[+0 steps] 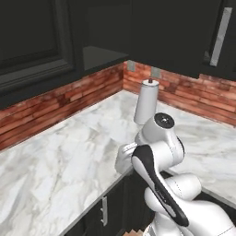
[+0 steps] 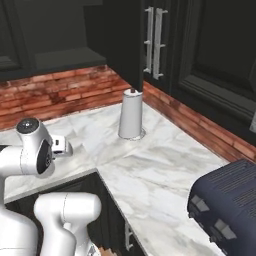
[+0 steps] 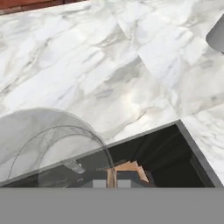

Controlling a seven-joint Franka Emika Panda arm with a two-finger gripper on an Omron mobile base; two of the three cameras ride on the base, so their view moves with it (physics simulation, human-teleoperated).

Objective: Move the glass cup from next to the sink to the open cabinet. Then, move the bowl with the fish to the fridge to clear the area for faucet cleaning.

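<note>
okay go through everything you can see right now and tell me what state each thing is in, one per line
glass cup: close against the tool, apparently held over the counter edge.
tool: shut, apparently on the glass cup.
open cabinet: open, shelf bare.
paper towel roll: upright on the counter, in the corner.
toaster: standing on the counter, slots up.
upper cabinet doors: closed.

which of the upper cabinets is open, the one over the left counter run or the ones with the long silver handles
The open cabinet over the left counter run: its grey inner shelf shows above the brick. The handled cabinet doors on the right are closed, above the paper towel roll.
</note>
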